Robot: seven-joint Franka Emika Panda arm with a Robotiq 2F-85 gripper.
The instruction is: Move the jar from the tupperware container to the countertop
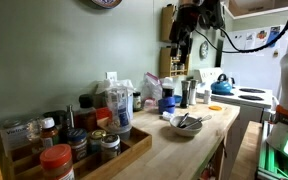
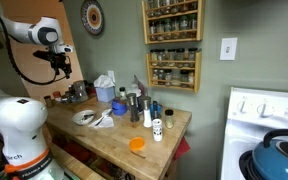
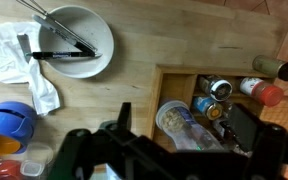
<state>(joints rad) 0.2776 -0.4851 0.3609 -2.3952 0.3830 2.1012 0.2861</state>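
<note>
The jar (image 3: 180, 126) is tall and clear with pale contents. In the wrist view it stands at the near corner of a wooden tray (image 3: 162, 82). In an exterior view the jar (image 1: 119, 106) shows a bluish band near its top. I cannot make out the tupperware container at its base. My gripper (image 3: 184, 138) is open, with its dark fingers on either side of the jar in the wrist view. In both exterior views the gripper (image 1: 181, 45) (image 2: 62, 66) hangs well above the countertop (image 1: 199, 140) (image 2: 114, 135), apart from the jar.
A white bowl (image 3: 74, 45) (image 1: 186, 124) with tongs, a white cloth (image 3: 9, 55) and a blue bowl (image 3: 9, 120) lie on the worktop. Spice jars (image 3: 269, 92) (image 1: 56, 158) fill the tray. An orange lid (image 2: 136, 144) and a stove (image 2: 269, 130) are also in view.
</note>
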